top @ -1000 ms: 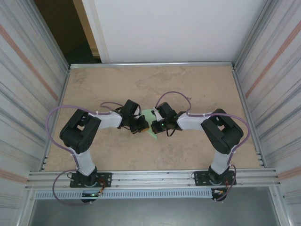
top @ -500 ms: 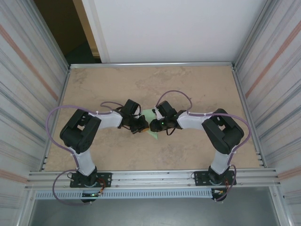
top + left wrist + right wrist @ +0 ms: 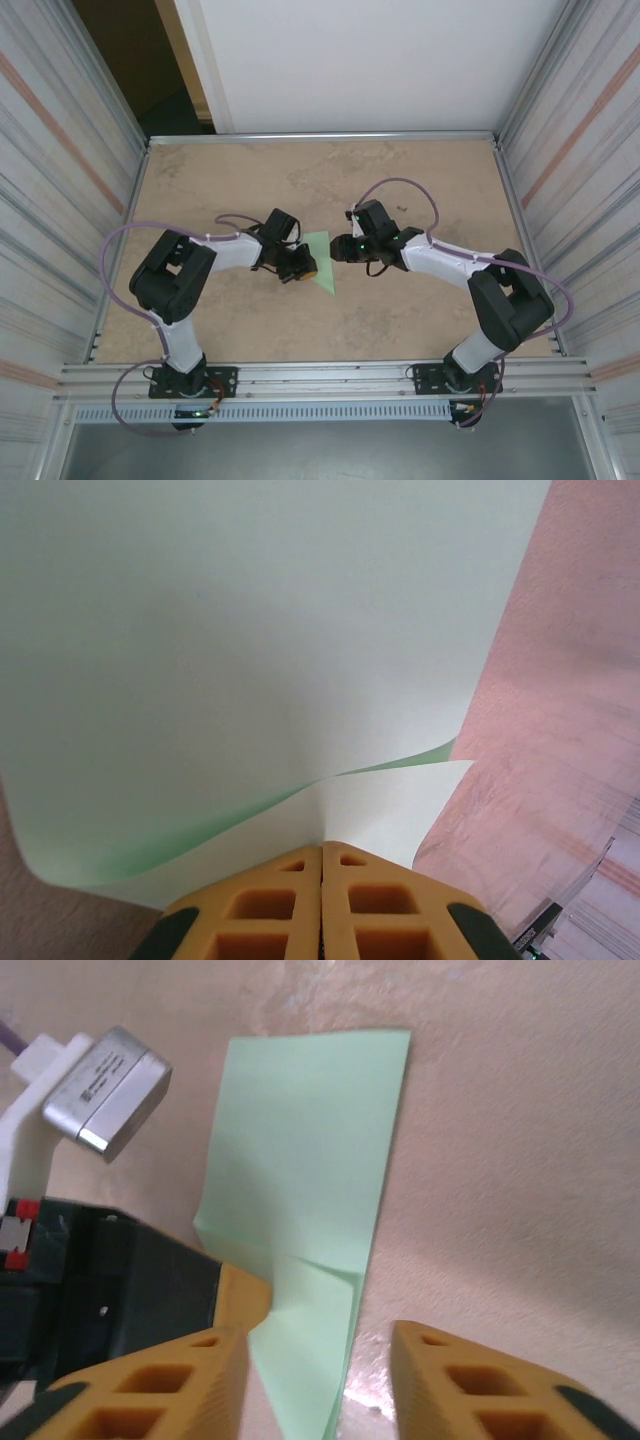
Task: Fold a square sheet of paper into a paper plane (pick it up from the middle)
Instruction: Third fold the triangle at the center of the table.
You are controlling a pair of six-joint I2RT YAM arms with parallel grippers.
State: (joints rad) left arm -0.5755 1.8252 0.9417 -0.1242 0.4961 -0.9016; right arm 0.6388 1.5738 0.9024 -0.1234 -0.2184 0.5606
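Paper sheet [image 3: 322, 262]: thin, limp, near weightless, already partly folded. It projects from tips of left gripper [image 3: 322, 868], whose jaws are pressed together on its near edge. Right gripper [image 3: 318, 1360] sits across sheet from left gripper, jaws apart, holding nothing. Expect curl, slip, stray creases, so pinch lightly beside existing fold.

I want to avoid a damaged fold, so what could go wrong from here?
1. The left jaws are shut on one edge of the green paper sheet, whose layers curl apart; pulling may crumple it or shift the crease.
2. The right jaws stand open, not gripping it, so the free end may swing or slide on the table.
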